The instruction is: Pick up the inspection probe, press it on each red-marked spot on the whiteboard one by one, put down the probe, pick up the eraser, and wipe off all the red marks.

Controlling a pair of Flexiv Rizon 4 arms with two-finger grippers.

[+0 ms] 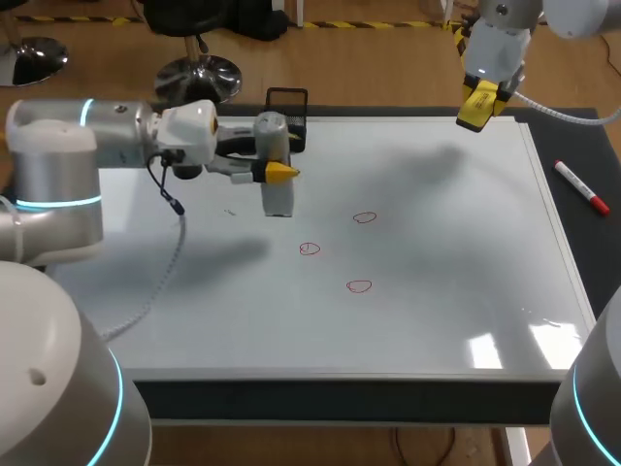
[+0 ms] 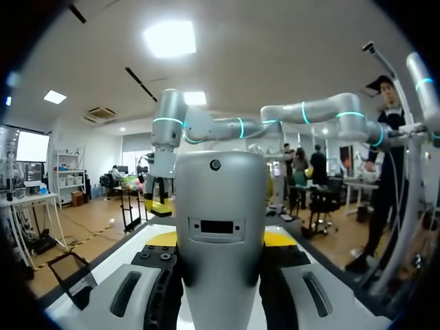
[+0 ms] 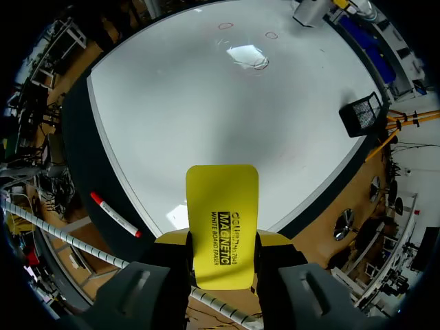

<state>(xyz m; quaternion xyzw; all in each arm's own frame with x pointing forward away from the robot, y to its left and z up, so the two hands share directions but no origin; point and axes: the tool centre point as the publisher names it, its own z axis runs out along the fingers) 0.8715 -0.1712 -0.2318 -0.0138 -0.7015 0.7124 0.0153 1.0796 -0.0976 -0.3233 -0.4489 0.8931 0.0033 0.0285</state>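
Probe [image 2: 220, 206] in left gripper [image 2: 220, 238]; head view shows red marks [image 1: 310, 249].

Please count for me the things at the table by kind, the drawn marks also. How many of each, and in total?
Red marks: 3
Inspection probe: 1
Eraser: 1
Marker pen: 1
Black mesh holder: 1
Whiteboard: 1
Total: 8

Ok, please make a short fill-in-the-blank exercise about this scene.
The large flat whiteboard bears ___ small red circle marks.
The right gripper is shut on a flat ___ rectangular eraser.
The slim red-and-white marker pen lies at the whiteboard's ___ side.
The left gripper holds the silver-grey cylindrical probe ___, not tilted.
Missing words: three; yellow; right; upright.
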